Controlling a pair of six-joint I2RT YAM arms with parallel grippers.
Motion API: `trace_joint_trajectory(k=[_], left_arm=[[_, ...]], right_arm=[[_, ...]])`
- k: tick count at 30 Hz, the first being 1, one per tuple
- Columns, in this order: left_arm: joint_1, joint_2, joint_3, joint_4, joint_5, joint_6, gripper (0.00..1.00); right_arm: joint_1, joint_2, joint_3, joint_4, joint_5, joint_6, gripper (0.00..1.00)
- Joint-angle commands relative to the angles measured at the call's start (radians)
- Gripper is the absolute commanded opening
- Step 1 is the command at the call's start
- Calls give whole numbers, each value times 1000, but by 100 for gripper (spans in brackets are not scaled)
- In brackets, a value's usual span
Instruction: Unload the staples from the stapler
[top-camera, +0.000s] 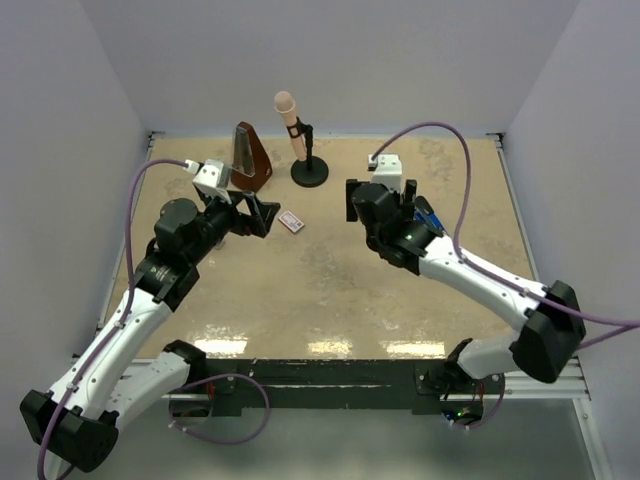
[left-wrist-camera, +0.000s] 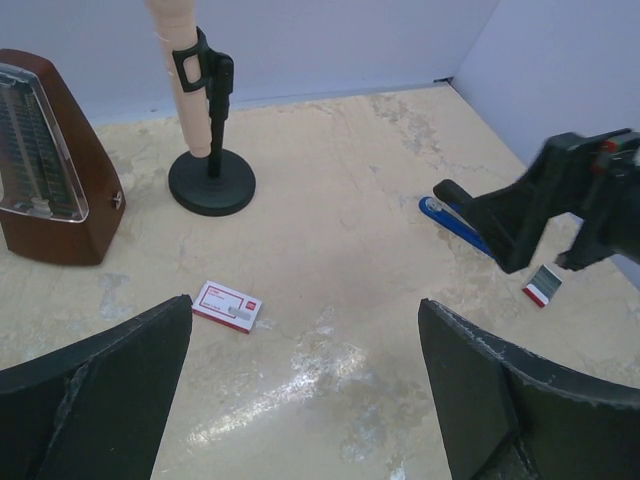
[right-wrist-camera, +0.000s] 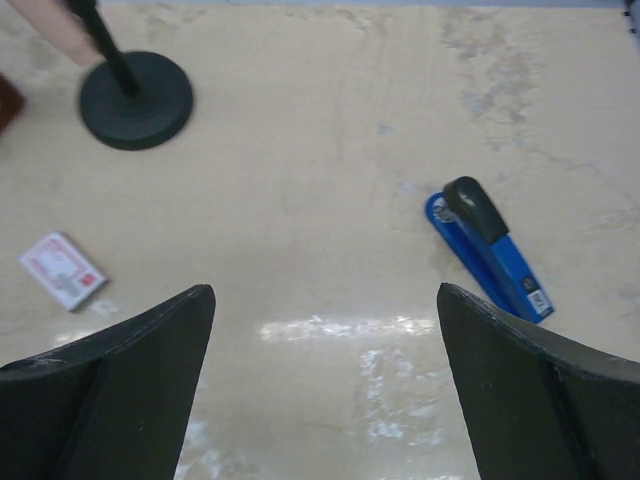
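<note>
My L end effector (top-camera: 262, 216) hangs wide open & empty, well apart from the job, while my R end effector (right-wrist-camera: 325, 340), also fully open w/ nothing held, is nearer: the stapler (right-wrist-camera: 487, 250) lies shut on the surface (right-wrist-camera: 330, 150) just ahead-right of it, long axis diagonal, staples not visible.

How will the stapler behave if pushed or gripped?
The stapler looks rigid, so probably no flex in a grip. Lying flat and long on the table, it would likely slide or pivot, not tip. Smooth blue body may slip.
</note>
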Motion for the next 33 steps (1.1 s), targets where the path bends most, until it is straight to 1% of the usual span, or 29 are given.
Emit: trace_joint_trajectory(k=[1, 3, 4, 5, 6, 7, 8, 10, 11, 12, 15, 17, 19, 23, 27, 31, 33], left_arm=[[-4, -27, 7, 40, -23, -6, 100], [-5, -27, 7, 42, -18, -8, 100], [-5, -27, 8, 40, -18, -8, 99], [-5, -26, 7, 38, -17, -11, 99], [-7, -25, 7, 40, -12, -9, 99], [-8, -25, 7, 43, -7, -14, 99], [-8, -25, 7, 45, -3, -15, 99], [-10, -21, 4, 49, 11, -18, 99], [-10, -18, 5, 51, 14, -21, 99], [-10, -13, 4, 49, 22, -20, 99], [-11, -7, 4, 49, 22, -21, 99], [-13, -7, 4, 49, 20, -21, 98], [-14, -6, 4, 48, 16, -20, 98], [-14, -3, 2, 48, 13, -18, 98], [-14, 4, 4, 49, 14, -18, 98], [-14, 7, 5, 46, 13, -18, 98], [-14, 5, 4, 46, 13, -17, 98]], right_arm=[[-100, 146, 94, 10, 61, -219, 94], [-169, 197, 163, -43, -1, -230, 89], [-238, 237, 183, -66, -30, -240, 82], [-270, 253, 195, -72, -111, -265, 80], [-306, 274, 235, -89, -172, -306, 79], [-368, 295, 266, -117, -224, -323, 78], [-396, 343, 295, -165, -321, -342, 79], [-460, 392, 375, -219, -387, -401, 83], [-476, 448, 402, -277, -410, -415, 83], [-487, 469, 444, -299, -420, -440, 83], [-527, 524, 471, -313, -413, -475, 82], [-563, 541, 488, -332, -458, -487, 81], [-594, 558, 502, -341, -548, -517, 79], [-625, 555, 473, -336, -648, -563, 77], [-639, 564, 455, -324, -676, -589, 76], [-656, 587, 464, -321, -685, -595, 71], [-660, 595, 464, -316, -682, -604, 67]])
